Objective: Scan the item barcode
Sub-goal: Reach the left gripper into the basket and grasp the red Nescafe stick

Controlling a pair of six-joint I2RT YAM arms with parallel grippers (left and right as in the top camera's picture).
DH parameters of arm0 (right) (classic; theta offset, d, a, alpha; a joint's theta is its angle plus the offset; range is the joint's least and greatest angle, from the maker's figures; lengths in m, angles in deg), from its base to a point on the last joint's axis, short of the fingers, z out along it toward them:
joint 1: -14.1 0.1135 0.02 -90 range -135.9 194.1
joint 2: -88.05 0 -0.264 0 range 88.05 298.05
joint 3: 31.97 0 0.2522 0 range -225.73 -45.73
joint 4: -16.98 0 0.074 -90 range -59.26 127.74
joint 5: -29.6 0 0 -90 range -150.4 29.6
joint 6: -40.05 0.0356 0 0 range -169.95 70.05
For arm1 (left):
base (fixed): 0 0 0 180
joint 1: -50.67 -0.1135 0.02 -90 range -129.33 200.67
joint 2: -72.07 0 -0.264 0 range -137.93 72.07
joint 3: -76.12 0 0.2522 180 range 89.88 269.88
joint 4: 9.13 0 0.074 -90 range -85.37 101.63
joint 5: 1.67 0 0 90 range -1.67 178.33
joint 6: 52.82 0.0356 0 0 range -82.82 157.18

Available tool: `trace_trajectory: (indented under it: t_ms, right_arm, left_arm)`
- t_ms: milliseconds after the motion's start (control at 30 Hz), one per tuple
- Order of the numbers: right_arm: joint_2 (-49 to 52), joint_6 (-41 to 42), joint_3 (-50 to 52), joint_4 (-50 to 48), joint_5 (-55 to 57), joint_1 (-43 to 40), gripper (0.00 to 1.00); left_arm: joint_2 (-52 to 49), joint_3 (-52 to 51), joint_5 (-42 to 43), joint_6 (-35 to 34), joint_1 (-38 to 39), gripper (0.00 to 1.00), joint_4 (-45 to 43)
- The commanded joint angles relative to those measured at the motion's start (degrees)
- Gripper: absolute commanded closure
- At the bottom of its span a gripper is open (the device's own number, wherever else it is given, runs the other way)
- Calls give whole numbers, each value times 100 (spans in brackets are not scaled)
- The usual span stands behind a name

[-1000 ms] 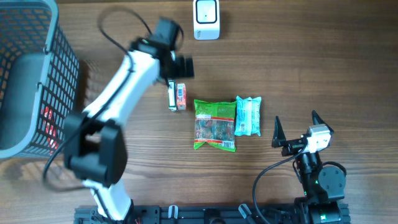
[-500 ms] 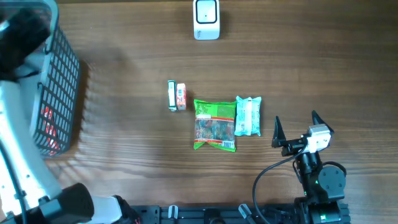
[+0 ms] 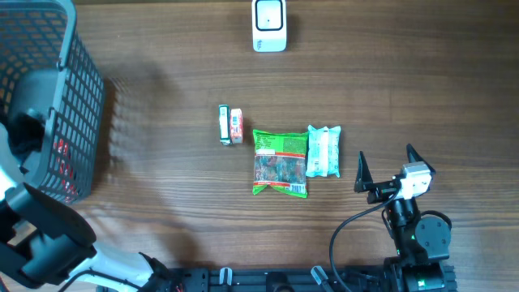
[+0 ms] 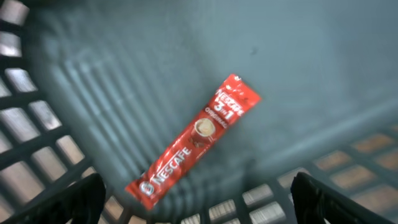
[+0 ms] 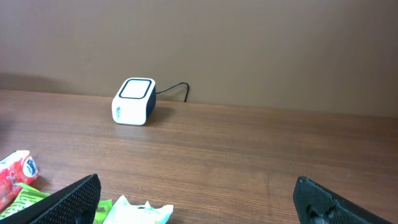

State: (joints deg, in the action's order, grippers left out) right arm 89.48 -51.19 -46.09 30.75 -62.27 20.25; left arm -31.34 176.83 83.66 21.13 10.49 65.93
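Left pincer hangs inside the grey mesh basket at the left end, fingers spread wide, nothing between them. Below it, on the basket floor, lies the red Nescafe sachet, flat and on a diagonal, clear of both fingers. Out onto the wooden bench and moving right: two small packs side by side, touching. Up at the far edge sits the white scanner, well apart from everything else. Then a green snack bag lying flat, and right against its right-hand side a pale blue packet. Far right: right pincer sits near the front edge, fingers splayed, gripping nothing, its camera looking across the bench towards the scanner.
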Motion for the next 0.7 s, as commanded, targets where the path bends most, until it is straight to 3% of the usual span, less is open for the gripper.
trace_trajectory:
  t_ms: [0, 200, 267, 400, 433, 500, 667]
  right_arm:
    - [-9, -9, 7, -26, 35, -28, 0]
    - [-9, -9, 7, -26, 35, -28, 0]
    - [-9, -9, 7, -26, 35, -28, 0]
    - [-9, -9, 7, -26, 35, -28, 0]
    - [-9, -9, 7, -26, 35, -28, 0]
    - [-9, -11, 7, -26, 35, -28, 0]
    - [-9, -9, 7, -26, 35, -28, 0]
  left_arm:
    - [-232, -634, 4, 138, -103, 12, -402]
    - [-345, -1672, 9, 713, -103, 20, -1523]
    - [-348, -1937, 20, 713, -103, 31, -1827]
    - [-350, -2243, 181, 708, -103, 44, -2192]
    - [-350, -2269, 181, 708, -103, 55, -2240]
    - [-345, -2273, 179, 706, -105, 64, -2420]
    - [-341, -2026, 223, 684, -212, 68, -2811]
